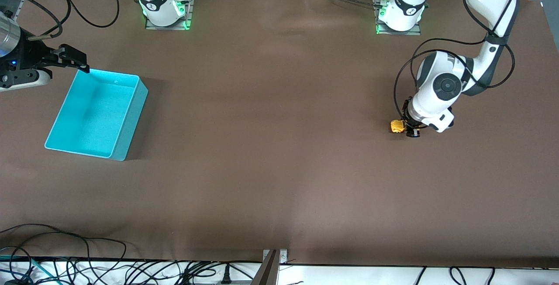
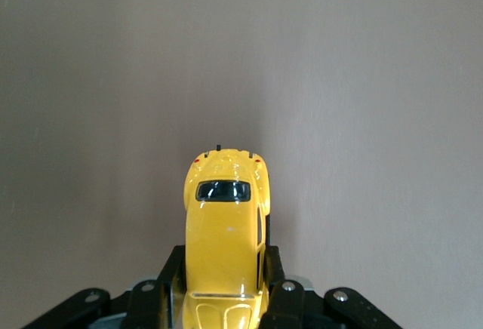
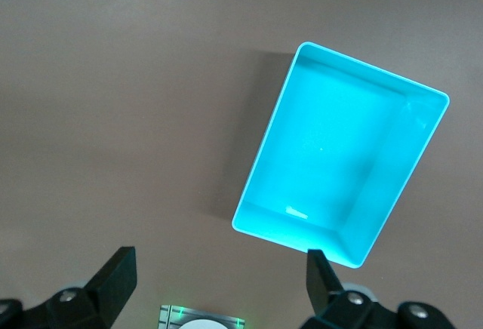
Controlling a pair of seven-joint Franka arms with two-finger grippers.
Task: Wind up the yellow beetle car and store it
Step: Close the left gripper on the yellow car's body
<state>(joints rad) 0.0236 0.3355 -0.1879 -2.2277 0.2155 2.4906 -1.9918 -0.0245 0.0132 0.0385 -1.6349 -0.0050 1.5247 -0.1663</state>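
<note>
My left gripper (image 2: 224, 299) clamped the yellow car (image 2: 225, 235) just above the table (image 1: 279, 167); my right gripper (image 3: 219, 280) waited, jaws apart, above the cyan bin (image 3: 266, 169). No writing was legible.

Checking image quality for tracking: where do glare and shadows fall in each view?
Front view: the open cyan plastic bin casts a shadow toward the table's middle. Left wrist view: a highlight on the small yellow beetle toy car, shadow beside it. Right wrist view: small glint on the bin floor.

Both Franka arms (image 1: 441, 86) are showing glossy white shells with black joint caps, looping black cables (image 1: 404, 71), green lights glowing at their bases (image 1: 399, 14); black fingers (image 3: 113, 280) are fitted with what look like small screws.
</note>
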